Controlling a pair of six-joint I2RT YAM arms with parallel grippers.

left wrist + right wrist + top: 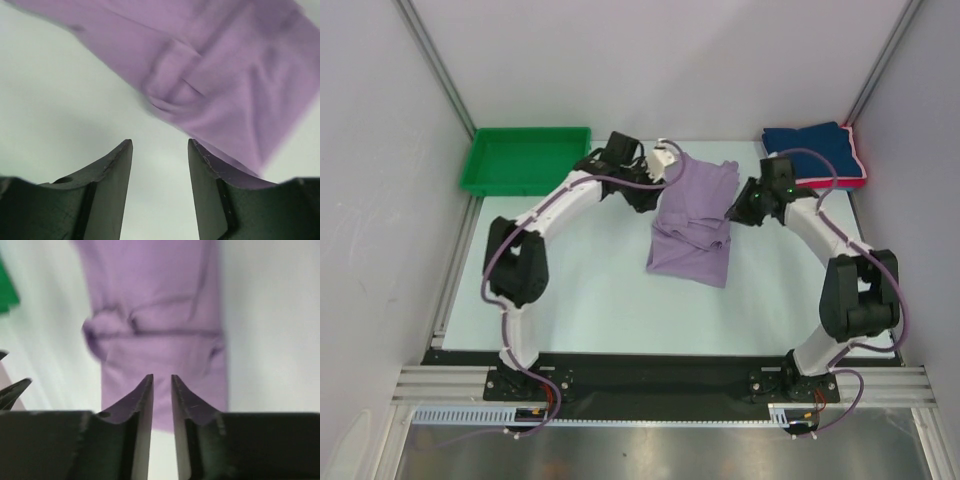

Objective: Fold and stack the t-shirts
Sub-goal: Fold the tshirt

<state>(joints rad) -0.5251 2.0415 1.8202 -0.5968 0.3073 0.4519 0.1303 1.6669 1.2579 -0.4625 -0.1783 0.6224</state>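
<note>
The pale purple t-shirt lies roughly folded at the middle of the pale bench, a long strip running from the upper centre of the overhead frame down toward the centre, with bunched folds across its lower half. The left hand is at the shirt's upper left edge. In the left wrist view this hand has its two dark fingers spread well apart with only bare bench between them. The purple cloth fills the upper right of that frame, and its blurred edge passes behind the right-hand finger. The right hand is at the shirt's right edge. In the right wrist view this hand has a narrow slit between its fingers, and they pinch nothing. The purple shirt stretches up the middle of that frame, beyond the fingertips. In the upper right corner of the overhead frame, the navy t-shirt sits folded on top of the pink-red t-shirt, which shows only as a rim along the right and lower sides. A green tray sits at the upper left, on the bench's far left corner.
</note>
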